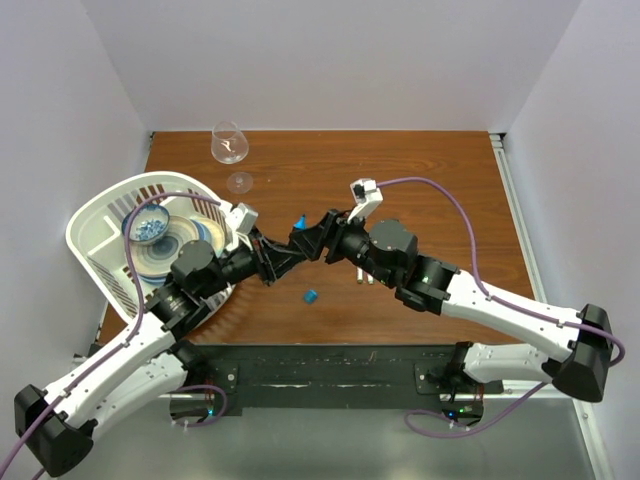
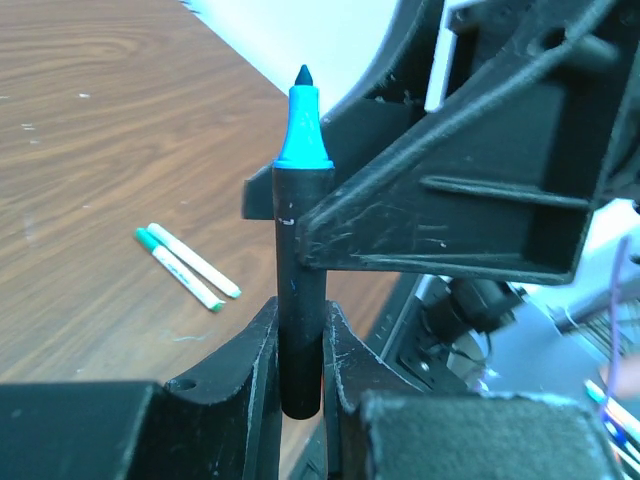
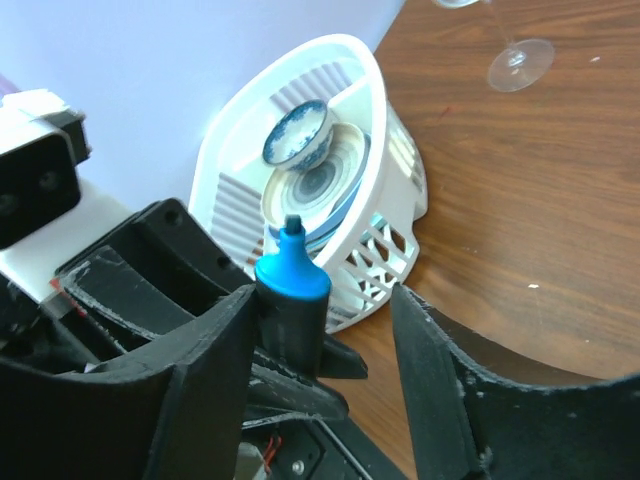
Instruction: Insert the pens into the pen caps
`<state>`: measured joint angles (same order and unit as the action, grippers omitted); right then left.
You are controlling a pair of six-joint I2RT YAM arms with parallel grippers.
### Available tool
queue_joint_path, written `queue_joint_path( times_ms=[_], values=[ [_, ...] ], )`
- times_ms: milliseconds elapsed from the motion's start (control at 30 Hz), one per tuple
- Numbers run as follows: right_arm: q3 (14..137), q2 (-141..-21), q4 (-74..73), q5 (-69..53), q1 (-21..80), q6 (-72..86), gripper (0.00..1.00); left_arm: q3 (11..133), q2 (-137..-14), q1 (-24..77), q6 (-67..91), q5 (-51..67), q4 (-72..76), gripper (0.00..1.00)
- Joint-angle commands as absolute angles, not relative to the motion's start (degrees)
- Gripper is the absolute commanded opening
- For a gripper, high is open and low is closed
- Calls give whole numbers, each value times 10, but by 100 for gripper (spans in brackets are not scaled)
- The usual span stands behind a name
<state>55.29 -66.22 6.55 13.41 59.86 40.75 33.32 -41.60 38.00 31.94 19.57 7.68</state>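
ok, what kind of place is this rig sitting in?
Probably a lab test cell, not a home: a wooden table boxed in by blank white walls, two arms bolted at its near edge, and staged props, a dish rack and a wine glass, unrelated to the pen in the left jaws.

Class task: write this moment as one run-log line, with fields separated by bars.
left hand: shut on dark pen, blue tip up | right hand: open around it | blue cap: loose on table | white pens: lying on table
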Motion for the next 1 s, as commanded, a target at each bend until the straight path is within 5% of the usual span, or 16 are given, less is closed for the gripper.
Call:
queue_joint_path(
  times_ms=[0,133,167,267,467,600,767,833,967],
  values=[
    [555,-642,96,98,599,375,52,323,-406,378,331,294,146,0],
    [538,-624,136,59,599,367,35,312,-401,379,352,344,184,0],
    [535,-621,140,40,599,363,21,312,-401,379,356,351,193,0],
    [519,-601,165,3,599,350,0,320,-406,379,365,361,194,5],
    [499,-569,170,-55,599,337,0,342,-410,379,395,372,223,36],
    [512,-569,150,-74,599,337,0,353,-422,378,401,382,231,39],
    [516,-571,140,-76,599,346,0,355,-431,378,406,392,234,19],
    [515,-573,138,-78,599,352,0,356,-429,379,407,397,233,0],
    [512,-561,109,-69,599,362,28,365,-414,379,384,365,175,0]
  ],
)
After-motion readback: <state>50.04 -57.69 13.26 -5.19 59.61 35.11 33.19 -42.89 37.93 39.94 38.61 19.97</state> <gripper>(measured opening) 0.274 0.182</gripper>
